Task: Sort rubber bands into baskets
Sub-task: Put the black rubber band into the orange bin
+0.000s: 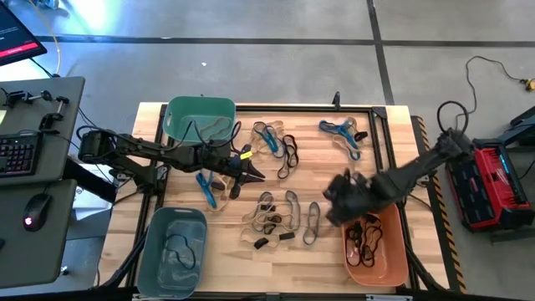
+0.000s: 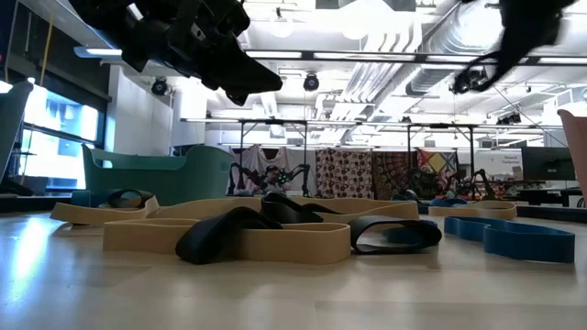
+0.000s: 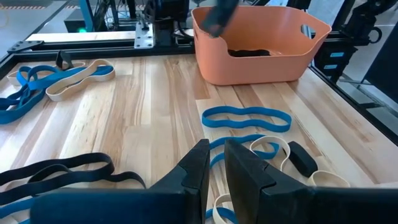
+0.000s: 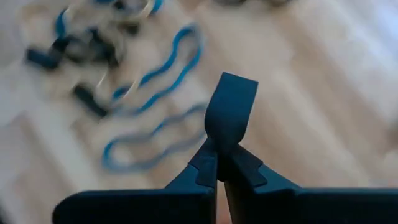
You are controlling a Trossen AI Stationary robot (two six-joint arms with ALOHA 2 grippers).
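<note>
My right end effector point(image 4: 217, 149) pinching dark rubber band point(image 4: 230, 112), background blurring. My left end effector point(image 3: 214, 165) hovering, fingers nearly together, apparently gripping nothing. Orange basket point(image 3: 261, 59) contents half hidden.

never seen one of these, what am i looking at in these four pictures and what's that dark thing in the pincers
It is a robot with two dark arms at a wooden table, sorting rubber bands into three baskets. One picture looks straight down from above, one sits at table height, and the other two come from cameras on each arm's wrist.

From above you see a teal-green basket, a grey-blue basket and an orange basket, with tan, blue and dark bands scattered between them.

The right hand is pinched shut on a dark band; from above it sits close to the orange basket. The left hand hovers over the bands in the middle of the table, fingers nearly together, with nothing visibly in it.
</note>
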